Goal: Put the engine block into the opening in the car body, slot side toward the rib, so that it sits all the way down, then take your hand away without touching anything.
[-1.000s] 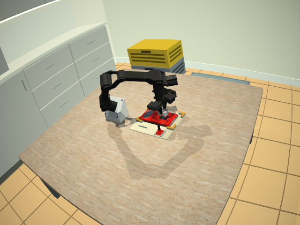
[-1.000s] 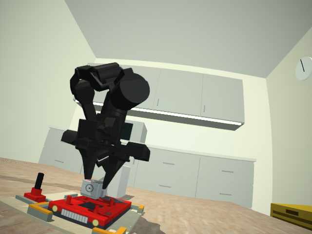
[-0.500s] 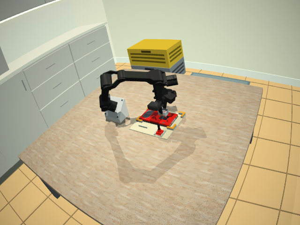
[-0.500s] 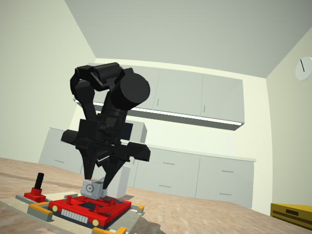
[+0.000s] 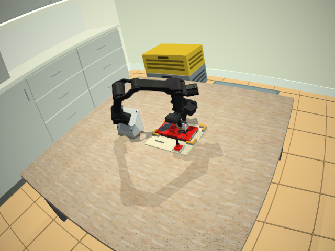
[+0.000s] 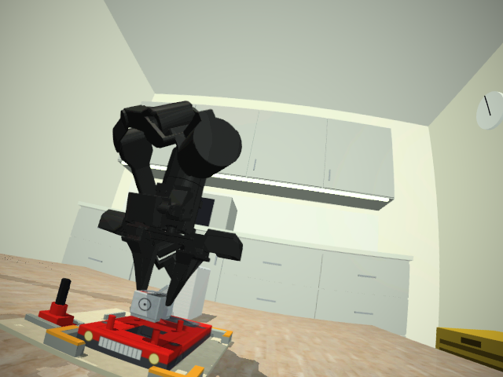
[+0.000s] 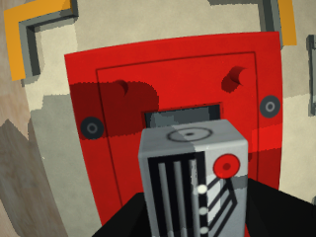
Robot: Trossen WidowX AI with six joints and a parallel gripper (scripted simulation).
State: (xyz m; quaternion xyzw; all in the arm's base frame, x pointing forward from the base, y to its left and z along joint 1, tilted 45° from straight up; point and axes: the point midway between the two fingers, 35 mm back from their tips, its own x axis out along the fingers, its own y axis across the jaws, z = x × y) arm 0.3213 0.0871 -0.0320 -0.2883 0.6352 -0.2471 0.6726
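Observation:
The gripper [image 5: 182, 125] [image 6: 155, 296] [image 7: 195, 207] is shut on the grey engine block [image 6: 145, 306] [image 7: 224, 140], one finger on each side. The block is upright above the red car body [image 5: 186, 137] [image 6: 162, 348] [image 7: 188, 74]. In the exterior view its underside is close above the body; I cannot tell whether they touch. The wrist view shows part of the opening [image 7: 185, 118] beyond the block's far end; the block hides the rest, including any rib. The slot side cannot be made out.
The car body lies on a pale board [image 5: 165, 146] [image 7: 54, 64] between orange-topped corner brackets [image 5: 202, 127] [image 6: 64, 331] [image 7: 15, 44]. Short red posts [image 6: 111, 322] rise from the body. A red piece with a black upright handle [image 5: 178, 147] [image 6: 56, 315] stands beside it. A grey wedge-shaped block [image 5: 137, 123] [image 6: 196, 294] stands near the arm.

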